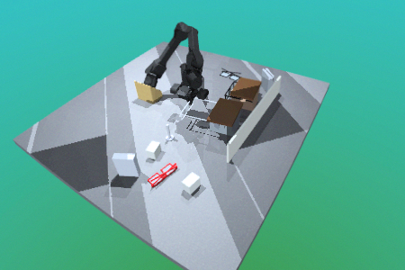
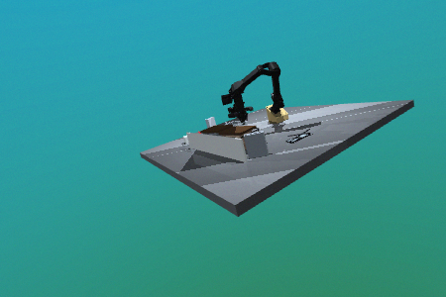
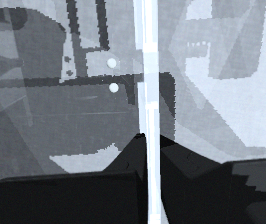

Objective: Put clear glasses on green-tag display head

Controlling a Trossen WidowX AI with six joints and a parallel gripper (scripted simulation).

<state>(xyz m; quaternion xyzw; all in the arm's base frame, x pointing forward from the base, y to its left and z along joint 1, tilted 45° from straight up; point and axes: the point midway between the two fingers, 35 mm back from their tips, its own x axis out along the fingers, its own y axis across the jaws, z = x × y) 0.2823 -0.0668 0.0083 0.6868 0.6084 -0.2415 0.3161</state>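
Observation:
My gripper (image 1: 192, 102) (image 2: 243, 121) (image 3: 146, 141) is shut on the clear glasses (image 1: 185, 109) (image 3: 151, 65), holding them above the table. In the wrist view they are a bright upright bar between the fingertips. In the top view their thin temples extend right toward the near brown-topped head (image 1: 225, 112); whether they touch it I cannot tell. The far brown-topped head (image 1: 247, 88) stands behind it, with thin dark lines like a frame at its left side. No green tag is distinguishable, so I cannot tell which head bears it. Noses and ears are not clear.
A long pale wall (image 1: 256, 121) (image 2: 218, 146) runs along the right side of the heads. Red glasses (image 1: 163, 175), dark glasses (image 1: 230, 75) (image 2: 298, 136), a small white stand (image 1: 169, 136), white cubes (image 1: 153, 150) (image 1: 191, 183) and a pale block (image 1: 126, 165) stand or lie around. A tan block (image 1: 148, 93) (image 2: 278, 115) is beside the arm's base.

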